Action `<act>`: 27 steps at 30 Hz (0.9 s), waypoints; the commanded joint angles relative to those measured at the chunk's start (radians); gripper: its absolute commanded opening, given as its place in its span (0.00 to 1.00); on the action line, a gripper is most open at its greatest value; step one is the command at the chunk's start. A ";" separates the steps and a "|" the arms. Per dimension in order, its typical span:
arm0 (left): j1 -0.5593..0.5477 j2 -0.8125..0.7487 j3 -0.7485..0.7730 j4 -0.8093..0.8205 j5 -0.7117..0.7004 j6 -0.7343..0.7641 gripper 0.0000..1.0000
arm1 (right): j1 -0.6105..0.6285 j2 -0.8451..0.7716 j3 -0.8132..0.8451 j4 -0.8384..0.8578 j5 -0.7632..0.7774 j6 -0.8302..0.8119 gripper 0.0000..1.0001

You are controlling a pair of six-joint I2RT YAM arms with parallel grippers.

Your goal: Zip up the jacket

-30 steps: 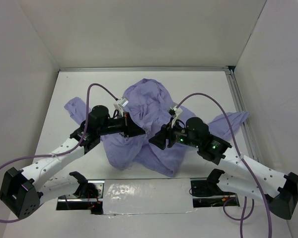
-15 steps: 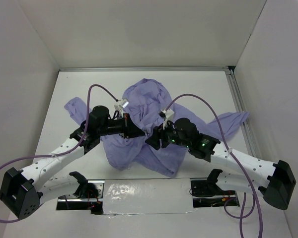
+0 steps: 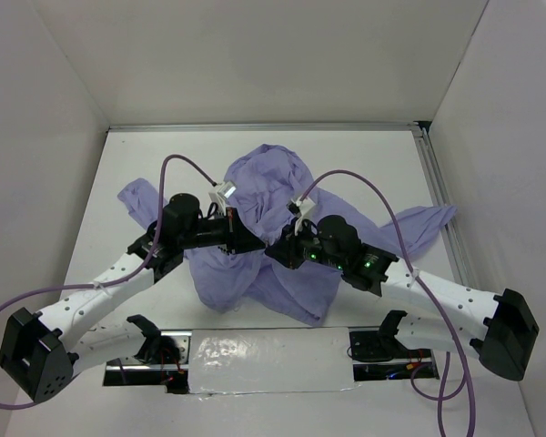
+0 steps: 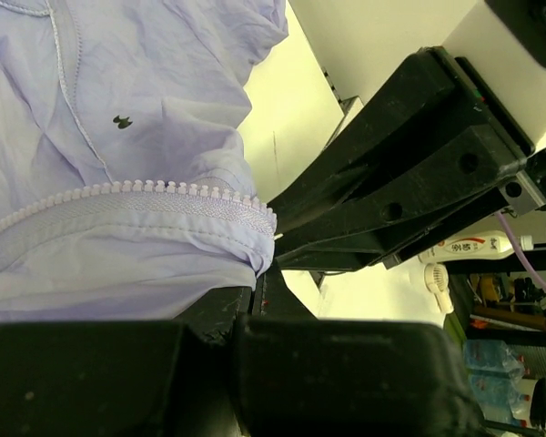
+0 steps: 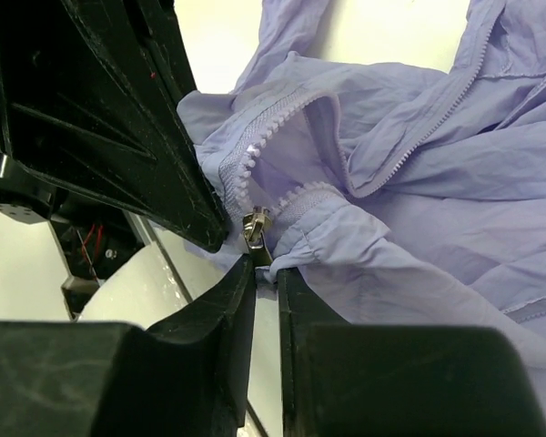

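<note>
White walls [image 3: 255, 55] close in the white table [image 3: 127, 164] at the far side, left and right, and a metal rail [image 3: 441, 200] runs along its right edge. The jacket [image 3: 264, 187] lies crumpled at the table's middle. Its long axis runs from far to near, and one sleeve spreads left while the other reaches almost to the rail. Bare table shows beyond it and on both sides. Both arms cross over its near half, and their purple cables [image 3: 364, 179] arch above the cloth. The left gripper [image 3: 257, 244] is pressed together on the jacket's front edge, where the zipper teeth [image 4: 118, 191] end. The right gripper [image 5: 266, 264] sits just beside it, fingers narrowed to a slit, pinching the zipper slider [image 5: 255, 228].
</note>
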 commanded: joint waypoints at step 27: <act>-0.003 -0.008 -0.022 -0.037 -0.048 0.166 0.00 | -0.255 0.209 0.340 -0.435 -0.926 0.036 0.01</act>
